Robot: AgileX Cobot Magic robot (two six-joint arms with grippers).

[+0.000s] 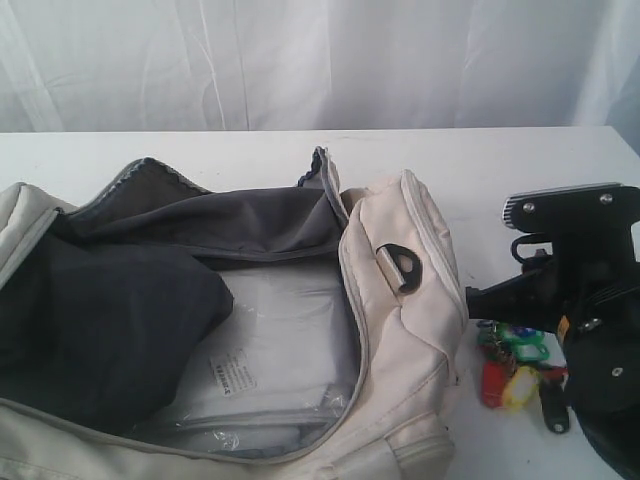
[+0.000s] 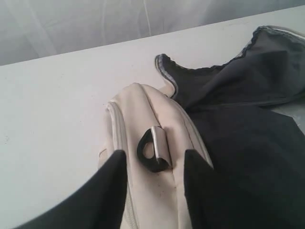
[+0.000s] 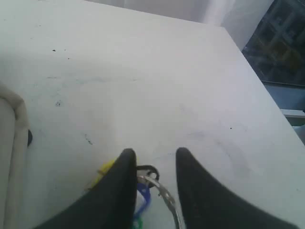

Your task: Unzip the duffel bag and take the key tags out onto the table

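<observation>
Technician A: Where are the key tags (image 1: 515,365) lying relative to the right gripper (image 3: 155,151)?

Technician B: Directly beneath it, on the table (image 1: 200,150), between the end of the duffel bag (image 1: 400,330) and the table's right edge. The jaws are standing partly open, gripping nothing, and the metal ring (image 3: 164,193) is sitting in the gap. The right arm is nearer.

Technician A: And the left gripper (image 2: 155,153)?

Technician B: It is hovering part-open over the bag's D-ring (image 2: 143,149), holding nothing. The label (image 1: 232,372) inside the bag is showing too small to read.

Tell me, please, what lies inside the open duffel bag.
Inside the duffel bag lies a clear plastic-wrapped white packet. The dark grey lining folds over much of the interior, hiding whatever is beneath it.
</observation>
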